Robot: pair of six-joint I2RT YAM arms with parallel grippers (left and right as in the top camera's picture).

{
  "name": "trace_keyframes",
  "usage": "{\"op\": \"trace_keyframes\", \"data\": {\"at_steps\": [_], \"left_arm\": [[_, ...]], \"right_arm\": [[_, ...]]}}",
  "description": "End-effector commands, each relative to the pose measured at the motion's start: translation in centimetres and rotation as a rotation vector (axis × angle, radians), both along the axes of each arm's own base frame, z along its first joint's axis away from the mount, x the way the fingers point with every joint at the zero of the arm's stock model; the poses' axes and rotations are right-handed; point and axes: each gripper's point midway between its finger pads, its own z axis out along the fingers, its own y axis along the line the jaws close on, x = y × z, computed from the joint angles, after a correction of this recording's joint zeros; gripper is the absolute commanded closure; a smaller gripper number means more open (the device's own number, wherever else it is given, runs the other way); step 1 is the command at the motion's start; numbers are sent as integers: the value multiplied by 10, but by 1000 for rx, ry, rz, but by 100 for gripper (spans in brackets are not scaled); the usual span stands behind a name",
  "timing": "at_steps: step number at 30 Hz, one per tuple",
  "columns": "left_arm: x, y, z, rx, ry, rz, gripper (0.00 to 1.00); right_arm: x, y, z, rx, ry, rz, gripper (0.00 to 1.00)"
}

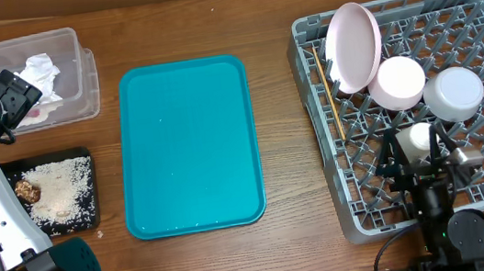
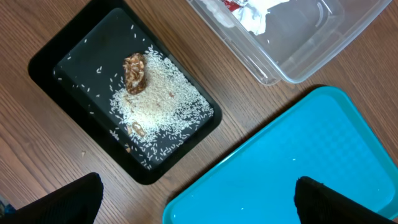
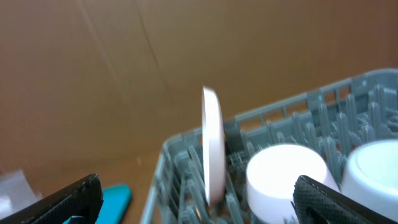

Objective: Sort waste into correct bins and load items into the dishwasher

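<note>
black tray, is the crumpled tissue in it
No, the black tray holds only pale crumbs and a brown lump; the crumpled tissue lies in the clear tub.

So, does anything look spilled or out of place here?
Almost nothing. One or two pale crumbs lie on the table just beside the black tray; the rest lie inside it.

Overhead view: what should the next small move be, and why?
Probably lift the right gripper away from the dish rack and park it. The plate, pink bowl, white bowl, cup and stick sit in the rack, the tissue in the clear tub, the crumbs in the black tray. It and the left gripper are open, holding nothing.
</note>
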Motion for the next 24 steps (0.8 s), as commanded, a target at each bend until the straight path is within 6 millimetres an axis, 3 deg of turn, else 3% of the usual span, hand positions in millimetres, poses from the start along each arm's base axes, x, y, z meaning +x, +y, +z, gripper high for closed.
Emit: {"op": "trace_keyframes", "data": {"at_steps": [1, 10, 24], "left_arm": [[1, -1, -4, -11, 9, 13, 0], [1, -1, -4, -11, 9, 13, 0], [1, -1, -4, -11, 9, 13, 0]], "right_arm": [[0, 4, -23, -96, 75, 23, 0], [0, 4, -26, -307, 76, 17, 0], [0, 4, -26, -245, 79, 20, 0]]}}
